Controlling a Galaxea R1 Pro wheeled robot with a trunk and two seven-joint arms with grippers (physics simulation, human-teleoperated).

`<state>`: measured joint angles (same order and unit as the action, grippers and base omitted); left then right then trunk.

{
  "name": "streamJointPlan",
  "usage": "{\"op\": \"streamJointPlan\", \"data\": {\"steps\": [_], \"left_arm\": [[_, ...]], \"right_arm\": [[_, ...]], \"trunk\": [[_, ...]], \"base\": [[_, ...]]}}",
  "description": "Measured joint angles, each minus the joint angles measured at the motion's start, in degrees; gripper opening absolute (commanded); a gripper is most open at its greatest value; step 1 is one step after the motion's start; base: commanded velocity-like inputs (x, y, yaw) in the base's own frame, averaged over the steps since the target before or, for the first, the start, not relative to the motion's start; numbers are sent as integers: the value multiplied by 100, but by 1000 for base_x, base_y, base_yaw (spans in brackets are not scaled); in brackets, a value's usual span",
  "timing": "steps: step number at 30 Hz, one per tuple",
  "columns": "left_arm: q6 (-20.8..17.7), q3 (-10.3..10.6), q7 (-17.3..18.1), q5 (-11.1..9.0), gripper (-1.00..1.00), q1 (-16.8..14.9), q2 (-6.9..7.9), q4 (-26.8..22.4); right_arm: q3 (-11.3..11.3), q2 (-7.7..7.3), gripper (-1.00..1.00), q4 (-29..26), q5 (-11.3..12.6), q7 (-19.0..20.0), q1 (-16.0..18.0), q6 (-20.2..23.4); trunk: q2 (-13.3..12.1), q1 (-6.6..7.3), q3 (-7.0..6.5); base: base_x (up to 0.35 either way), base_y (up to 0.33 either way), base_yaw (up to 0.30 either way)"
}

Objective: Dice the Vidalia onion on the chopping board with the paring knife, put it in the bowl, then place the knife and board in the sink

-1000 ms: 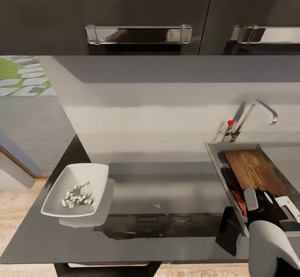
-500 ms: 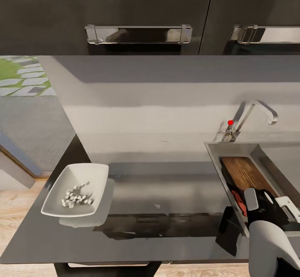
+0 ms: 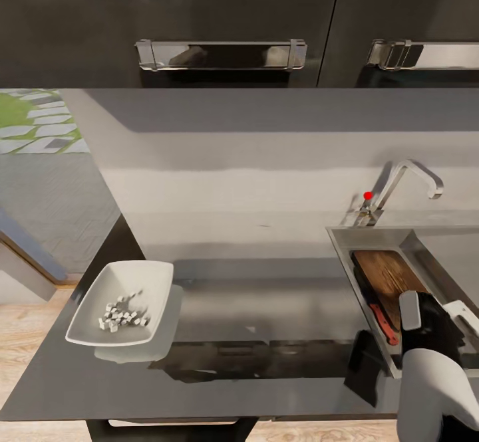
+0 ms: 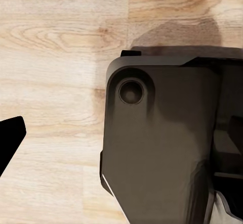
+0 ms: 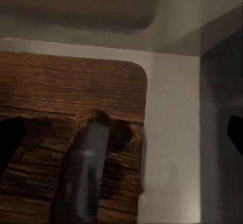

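The chopping board (image 3: 386, 270) lies inside the sink (image 3: 339, 242), with the red-handled paring knife (image 3: 384, 316) beside it along the basin's left wall. My right gripper (image 3: 432, 314) hovers over the board's near end. In the right wrist view that gripper (image 5: 121, 138) is open, its fingertips (image 5: 10, 140) far apart over the board (image 5: 61, 92) and its slot handle hole (image 5: 88, 168). The white bowl (image 3: 143, 276) sits on the countertop (image 3: 266, 309) at the left, with the diced onion (image 3: 123, 312) in it. My left gripper's fingertip (image 4: 10, 138) hangs over wooden floor.
A chrome tap (image 3: 406, 183) with a red knob stands behind the sink. Dark wall cabinets (image 3: 219, 23) hang overhead. The countertop's left end borders a doorway and wooden floor (image 3: 26, 335). The robot's dark body (image 4: 162, 143) is close to the left wrist.
The chopping board has sunk lower and flatter into the sink. My right gripper has shifted slightly right and up, uncovering more of the knife's red handle.
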<state>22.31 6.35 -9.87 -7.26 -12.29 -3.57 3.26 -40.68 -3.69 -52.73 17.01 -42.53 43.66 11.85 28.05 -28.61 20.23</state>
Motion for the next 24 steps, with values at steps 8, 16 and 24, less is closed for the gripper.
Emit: {"op": "streamJointPlan", "data": {"steps": [8, 16, 24], "left_arm": [[-2, 0, 0, 0, 100, 0, 0, 0], [1, 0, 0, 0, 100, 0, 0, 0], [7, 0, 0, 0, 100, 0, 0, -6]], "right_arm": [[491, 2, 100, -1088, -20, 591, 0, 1527], [526, -75, 100, -2077, -95, 1946, -2, 2992], [1075, -696, 100, -2220, -773, 3739, -7, 3535]], "trunk": [[0, 0, 0], [0, 0, 0], [0, 0, 0]], "base": [[0, 0, 0], [0, 0, 0], [0, 0, 0]]}}
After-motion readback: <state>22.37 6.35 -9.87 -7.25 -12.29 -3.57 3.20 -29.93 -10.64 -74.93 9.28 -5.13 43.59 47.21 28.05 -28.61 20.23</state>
